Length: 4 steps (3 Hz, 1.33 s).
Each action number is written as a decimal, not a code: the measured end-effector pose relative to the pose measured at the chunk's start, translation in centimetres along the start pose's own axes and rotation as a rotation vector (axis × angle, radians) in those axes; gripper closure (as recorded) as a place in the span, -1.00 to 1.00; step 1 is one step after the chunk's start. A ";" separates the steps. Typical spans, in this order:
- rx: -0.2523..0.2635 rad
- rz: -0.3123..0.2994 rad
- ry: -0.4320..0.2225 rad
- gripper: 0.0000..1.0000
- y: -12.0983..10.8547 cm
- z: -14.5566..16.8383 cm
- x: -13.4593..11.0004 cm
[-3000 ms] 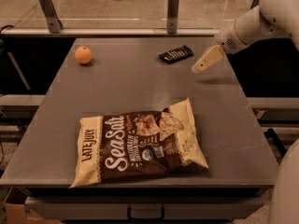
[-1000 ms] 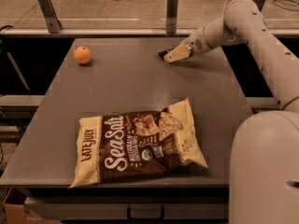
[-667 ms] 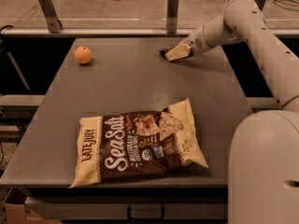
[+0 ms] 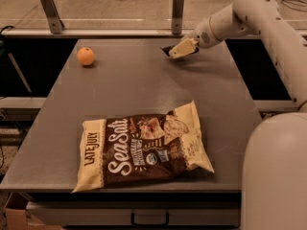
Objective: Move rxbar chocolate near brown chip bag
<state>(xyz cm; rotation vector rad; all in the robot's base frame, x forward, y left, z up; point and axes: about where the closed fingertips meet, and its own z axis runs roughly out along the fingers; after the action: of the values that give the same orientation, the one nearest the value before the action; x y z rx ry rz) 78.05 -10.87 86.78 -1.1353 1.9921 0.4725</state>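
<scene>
the gripper (image 4: 181, 48) is at the far right part of the grey table (image 4: 144, 90), low over the surface, at the end of a white arm (image 4: 230, 18) that reaches in from the upper right. its pale cream tip lies right over the rxbar chocolate (image 4: 166, 49), so only a dark sliver of the wrapper shows at the gripper's left edge and a little more dark along its underside. whether the gripper is spread, pressed together or pinching the bar cannot be told from this view, nor whether the bar rests on the table or is raised off it.

the brown chip bag (image 4: 144, 150) lies flat near the front edge of the table, well apart from the bar and the gripper, with most of the tabletop between them. its white "sea salt" lettering runs slanted across the dark brown middle, "late july" is on the cream band at its left end, and chip pictures sit toward its right end.

an orange (image 4: 86, 56) sits alone at the far left of the table, well apart from both the bar and the bag.

behind the table two grey metal posts (image 4: 50, 9) (image 4: 178, 11) stand on a rail. the robot's rounded white body (image 4: 278, 176) fills the lower right corner. a dark drawer handle (image 4: 149, 219) shows under the table's front edge.
</scene>
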 end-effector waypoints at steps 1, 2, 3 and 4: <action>0.026 -0.100 -0.016 1.00 1.7 -5.3 -3.7; 0.030 -0.113 -0.020 1.00 2.0 -5.9 -4.3; -0.021 -0.120 -0.018 1.00 3.0 -4.6 -4.2; -0.057 -0.168 -0.039 1.00 5.6 -4.6 -4.8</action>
<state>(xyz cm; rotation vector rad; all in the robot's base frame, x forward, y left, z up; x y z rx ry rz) 72.69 -8.15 93.05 -1.3061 1.8416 0.4630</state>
